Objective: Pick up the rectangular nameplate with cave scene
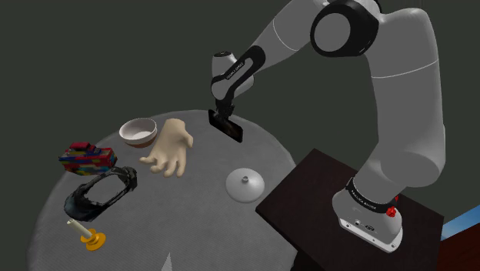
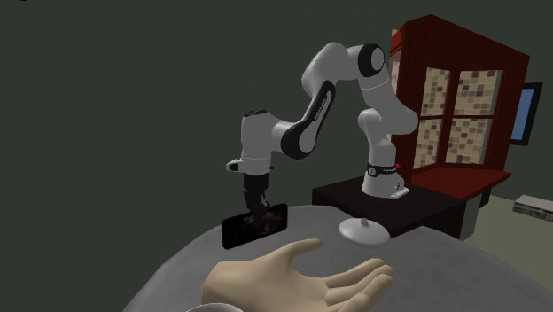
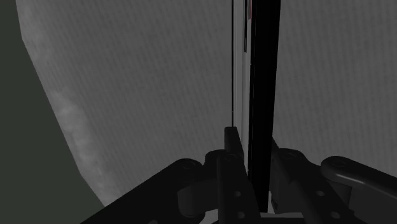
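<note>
The nameplate (image 1: 228,126) is a thin black rectangle held on edge over the far side of the round grey table (image 1: 192,231). A dark reddish cave picture shows on the nameplate's (image 2: 254,225) face in the second exterior view. My gripper (image 1: 222,114) comes down from above and is shut on its upper edge. In the wrist view the plate (image 3: 261,89) runs edge-on between the two fingers, with the gripper (image 3: 254,145) clasping it. I cannot tell whether its lower edge touches the table.
A white bowl (image 1: 138,132) and a pale model hand (image 1: 169,148) lie to the shoulder view's left of the plate. A white domed lid (image 1: 245,185) sits nearer the dark stand (image 1: 308,192). A colourful block (image 1: 87,157), a dark headset-like object (image 1: 100,192) and a candle holder (image 1: 88,235) are at far left.
</note>
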{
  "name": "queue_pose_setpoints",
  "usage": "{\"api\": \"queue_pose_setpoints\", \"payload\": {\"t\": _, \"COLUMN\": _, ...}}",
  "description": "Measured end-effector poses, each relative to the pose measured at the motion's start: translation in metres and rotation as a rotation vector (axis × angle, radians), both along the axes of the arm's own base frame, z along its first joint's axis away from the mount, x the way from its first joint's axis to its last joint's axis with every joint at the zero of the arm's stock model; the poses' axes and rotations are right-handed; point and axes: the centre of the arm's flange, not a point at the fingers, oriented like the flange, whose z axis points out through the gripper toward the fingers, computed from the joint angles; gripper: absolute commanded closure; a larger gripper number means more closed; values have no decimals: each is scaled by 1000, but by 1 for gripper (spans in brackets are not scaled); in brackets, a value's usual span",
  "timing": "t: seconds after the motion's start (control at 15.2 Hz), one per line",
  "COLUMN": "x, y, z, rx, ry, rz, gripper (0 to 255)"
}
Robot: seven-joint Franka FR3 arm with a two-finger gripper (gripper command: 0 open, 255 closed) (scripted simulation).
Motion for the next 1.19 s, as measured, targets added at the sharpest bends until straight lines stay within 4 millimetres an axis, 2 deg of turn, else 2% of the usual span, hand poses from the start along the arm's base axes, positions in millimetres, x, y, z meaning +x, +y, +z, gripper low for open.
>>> {"api": "queue_pose_setpoints", "payload": {"t": 0.26, "x": 0, "y": -1, "z": 6, "rx": 0, "ry": 1, "rz": 0, "gripper": 255}}
{"api": "queue_pose_setpoints", "payload": {"t": 1.19, "x": 0, "y": -2, "z": 77, "rx": 0, "ry": 0, "rz": 0, "gripper": 255}}
